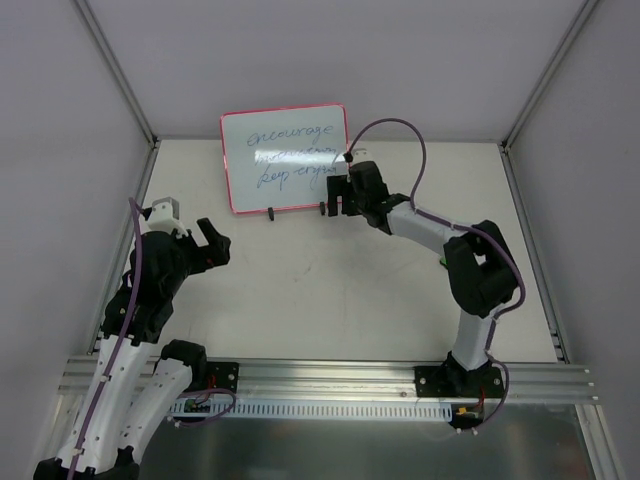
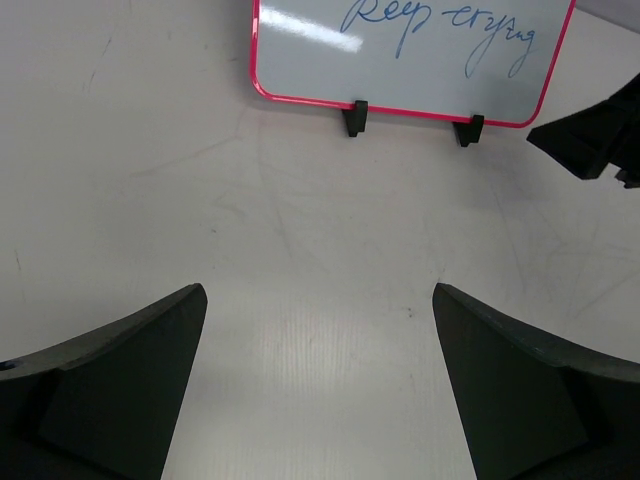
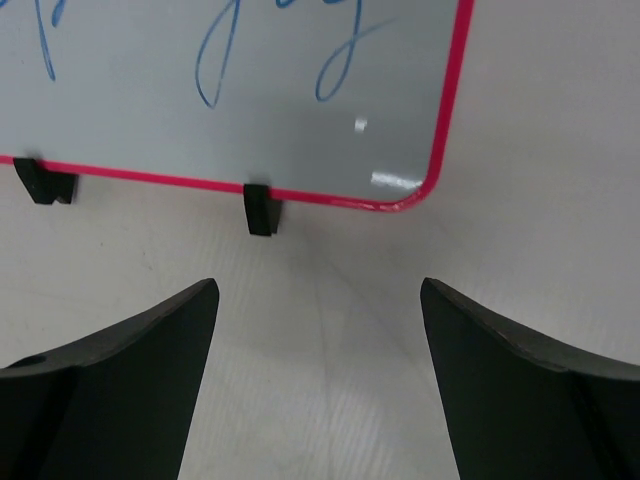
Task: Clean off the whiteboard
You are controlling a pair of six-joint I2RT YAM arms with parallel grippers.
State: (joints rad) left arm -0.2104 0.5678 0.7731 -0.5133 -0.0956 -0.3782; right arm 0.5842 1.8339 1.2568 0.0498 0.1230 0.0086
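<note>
The whiteboard [image 1: 285, 158] stands on two black clips [image 1: 271, 212] at the table's [image 1: 330, 290] far edge, with blue writing on it. The right gripper [image 1: 338, 195] sits just beside its lower right corner, jaws wide and holding nothing. The left gripper [image 1: 216, 243] hangs well apart from the board, jaws wide and holding nothing.
</note>
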